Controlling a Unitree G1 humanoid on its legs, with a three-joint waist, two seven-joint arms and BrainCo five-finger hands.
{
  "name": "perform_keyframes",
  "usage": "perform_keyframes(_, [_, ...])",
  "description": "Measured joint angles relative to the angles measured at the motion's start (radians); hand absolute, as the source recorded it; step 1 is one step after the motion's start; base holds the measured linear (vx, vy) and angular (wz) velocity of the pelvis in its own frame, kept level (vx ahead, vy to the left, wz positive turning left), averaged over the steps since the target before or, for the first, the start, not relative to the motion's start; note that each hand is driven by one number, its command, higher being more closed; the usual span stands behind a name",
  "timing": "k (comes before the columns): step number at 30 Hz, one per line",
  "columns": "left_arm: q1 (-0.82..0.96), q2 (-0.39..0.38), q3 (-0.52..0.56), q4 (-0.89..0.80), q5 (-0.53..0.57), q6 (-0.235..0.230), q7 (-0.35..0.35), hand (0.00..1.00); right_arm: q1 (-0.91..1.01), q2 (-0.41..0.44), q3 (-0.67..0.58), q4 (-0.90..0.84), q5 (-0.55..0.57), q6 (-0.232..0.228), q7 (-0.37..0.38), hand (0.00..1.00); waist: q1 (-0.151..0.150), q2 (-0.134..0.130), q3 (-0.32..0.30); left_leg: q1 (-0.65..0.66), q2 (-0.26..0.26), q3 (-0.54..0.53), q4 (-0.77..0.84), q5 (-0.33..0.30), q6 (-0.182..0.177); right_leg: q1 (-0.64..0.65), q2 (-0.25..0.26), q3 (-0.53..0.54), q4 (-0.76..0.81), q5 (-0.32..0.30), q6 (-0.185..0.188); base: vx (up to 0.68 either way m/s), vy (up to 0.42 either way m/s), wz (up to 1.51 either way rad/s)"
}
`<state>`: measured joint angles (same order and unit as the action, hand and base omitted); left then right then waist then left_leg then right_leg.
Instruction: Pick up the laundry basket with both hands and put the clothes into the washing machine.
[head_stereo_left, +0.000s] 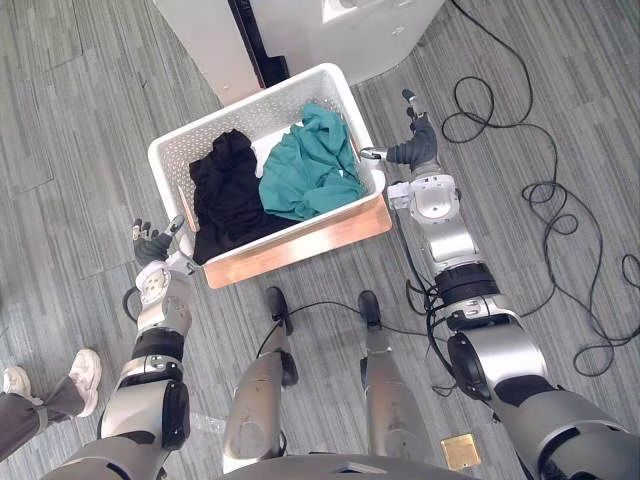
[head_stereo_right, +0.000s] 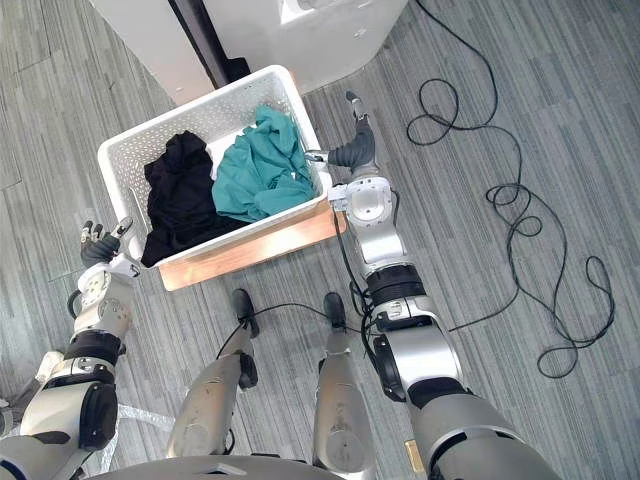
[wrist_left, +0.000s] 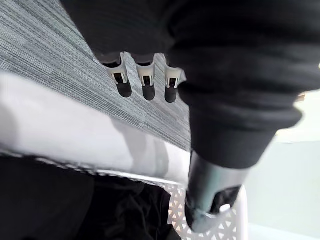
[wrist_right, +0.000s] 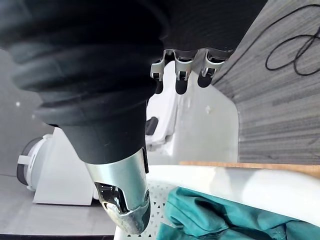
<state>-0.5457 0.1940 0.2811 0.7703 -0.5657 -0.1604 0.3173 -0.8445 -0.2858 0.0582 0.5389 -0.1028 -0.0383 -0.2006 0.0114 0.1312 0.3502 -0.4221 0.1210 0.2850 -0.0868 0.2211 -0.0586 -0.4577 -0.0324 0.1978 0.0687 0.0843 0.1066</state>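
Observation:
A white perforated laundry basket (head_stereo_left: 255, 105) stands on a wooden base (head_stereo_left: 300, 245) on the floor. It holds a black garment (head_stereo_left: 225, 195) and a teal garment (head_stereo_left: 310, 165). The white washing machine (head_stereo_left: 330, 30) stands just behind it. My left hand (head_stereo_left: 150, 240) is open at the basket's near left corner, thumb (wrist_left: 210, 195) reaching over the rim (wrist_left: 75, 140) above the black garment (wrist_left: 100, 210). My right hand (head_stereo_left: 415, 145) is open beside the right wall, fingers (wrist_right: 177, 75) straight, thumb (wrist_right: 122, 200) over the rim (wrist_right: 240, 182) near the teal garment (wrist_right: 210, 215).
A person's leg and white shoe (head_stereo_left: 85, 375) stand on the grey floor at the lower left. A small brass floor plate (head_stereo_left: 460, 450) lies at the lower right. The washing machine has a dark gap (head_stereo_left: 255, 40) right behind the basket.

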Motion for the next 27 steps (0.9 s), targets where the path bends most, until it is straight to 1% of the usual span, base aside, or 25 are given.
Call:
perform_keyframes(4, [-0.033,-0.004,-0.01,0.03,0.0,0.0,0.003,0.0,-0.004,0.002,0.006,0.005,0.0,0.003,-0.004,0.0,-0.004,0.0,0.0,-0.001,0.001,0.001,0.0,0.0,0.0,-0.002,0.002,0.001,0.0,0.0,0.0,0.0,0.0,0.0])
perform_keyframes(7, [-0.05,-0.01,-0.021,0.031,0.0,0.0,0.007,0.0,-0.036,0.003,0.008,0.062,0.0,0.012,-0.009,0.0,-0.007,0.0,0.0,-0.011,0.001,0.004,0.0,0.001,-0.001,-0.017,0.003,0.005,0.005,0.001,-0.001,-0.01,-0.006,-0.02])
perform_keyframes(11, [-0.088,-0.007,-0.032,0.031,0.001,0.0,0.009,0.0,-0.063,0.003,-0.002,0.068,0.031,0.018,-0.027,0.0,-0.003,0.008,0.034,-0.015,0.0,0.012,0.0,0.006,-0.001,-0.03,0.002,0.011,0.021,0.001,0.0,-0.04,-0.019,-0.03])
perform_keyframes(15, [-0.112,-0.003,-0.06,0.031,0.002,0.001,0.009,0.0,-0.067,0.003,-0.013,0.078,0.038,0.02,-0.027,0.0,-0.004,0.009,0.05,-0.019,0.0,0.011,0.0,0.005,-0.003,-0.036,0.002,0.012,0.025,0.001,0.001,-0.04,-0.026,0.01])
perform_keyframes(19, [-0.139,0.002,-0.086,0.031,0.001,0.003,0.009,0.0,-0.074,0.005,-0.036,0.115,0.063,0.022,-0.028,0.0,-0.004,0.009,0.052,-0.049,-0.002,0.012,0.0,0.011,-0.006,-0.073,0.001,0.015,0.041,0.001,0.002,-0.02,-0.013,0.0])
perform_keyframes(26, [-0.148,0.006,-0.09,0.037,0.001,0.009,0.009,0.0,-0.075,0.012,-0.044,0.113,0.078,0.011,-0.027,0.0,-0.005,0.009,0.059,-0.051,-0.005,0.022,0.0,0.01,-0.012,-0.097,0.002,0.029,0.074,-0.01,0.008,-0.02,-0.018,-0.03])
perform_keyframes(27, [-0.149,0.006,-0.09,0.039,0.001,0.01,0.009,1.0,-0.075,0.012,-0.044,0.113,0.078,0.011,-0.027,0.0,-0.006,0.009,0.059,-0.051,-0.006,0.024,0.0,0.01,-0.012,-0.104,0.002,0.033,0.085,-0.016,0.009,-0.03,-0.031,-0.05])
